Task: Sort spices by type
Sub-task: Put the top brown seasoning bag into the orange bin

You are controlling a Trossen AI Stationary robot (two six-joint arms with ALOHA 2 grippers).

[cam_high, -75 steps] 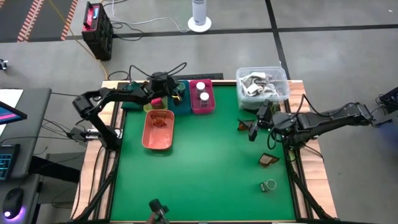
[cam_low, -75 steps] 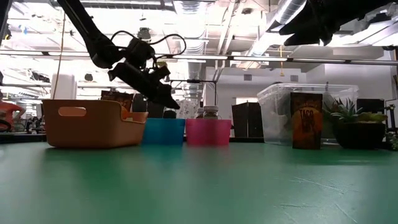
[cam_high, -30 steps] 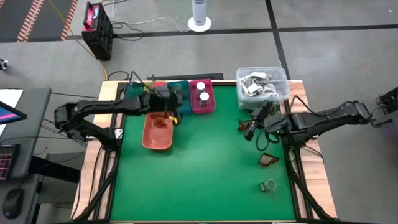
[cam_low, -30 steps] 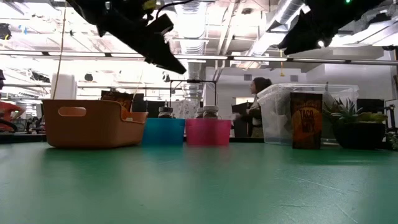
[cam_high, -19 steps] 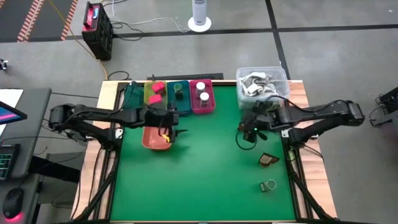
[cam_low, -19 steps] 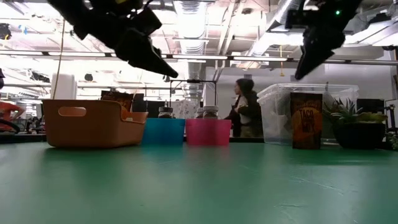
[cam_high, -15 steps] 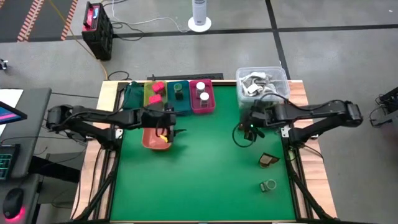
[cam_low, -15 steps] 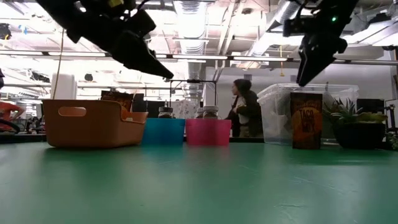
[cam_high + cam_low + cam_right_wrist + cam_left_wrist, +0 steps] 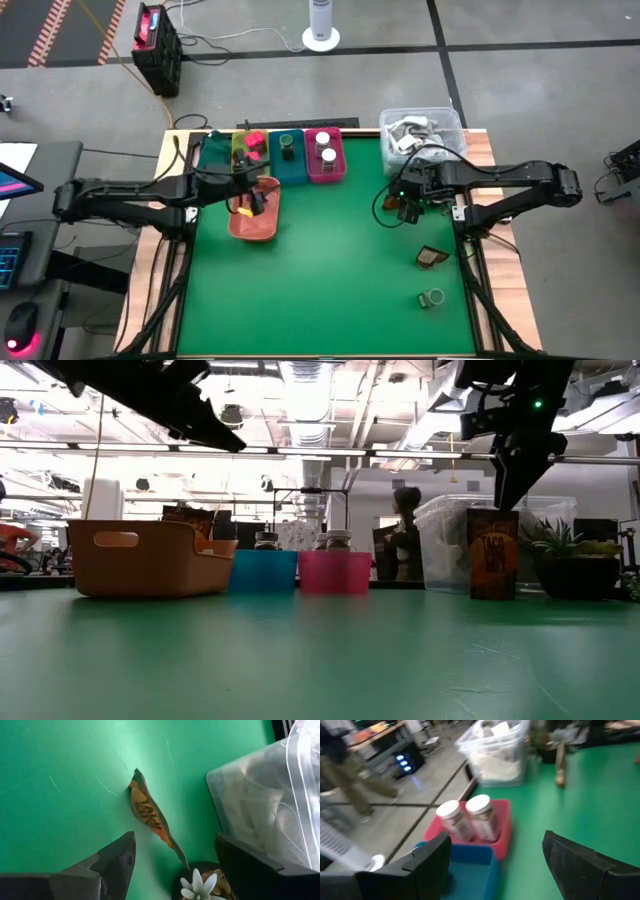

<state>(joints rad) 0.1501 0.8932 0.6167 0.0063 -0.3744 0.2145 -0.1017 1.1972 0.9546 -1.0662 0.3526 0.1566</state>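
Note:
My right gripper [image 9: 405, 205] [image 9: 176, 837] is open and points down above a brown packet [image 9: 150, 816] [image 9: 493, 553] that stands on its edge near the clear tub; its fingers are on either side of it and clear of it. My left gripper [image 9: 252, 198] [image 9: 496, 837] is open and empty above the salmon tray [image 9: 240, 222], which holds brown packets. Pink blocks [image 9: 252, 146] lie in the yellow tray, a dark green jar [image 9: 287, 147] sits in the teal tray, and white-capped jars [image 9: 470, 819] stand in the magenta tray. Another brown packet [image 9: 433, 258] and a green jar [image 9: 432, 298] lie near the right edge.
The clear tub of white-grey things [image 9: 420, 135] stands at the far right corner. A small potted plant [image 9: 200, 887] sits right beside the upright packet. The trays line the far edge on the left. A person stands in the room behind the table [image 9: 405, 545].
My right gripper has tipped to point down and has come lower, over the upright packet. My left gripper has drawn back toward the table's near side and risen, from beyond the salmon tray to above it. The spices have stayed in place.

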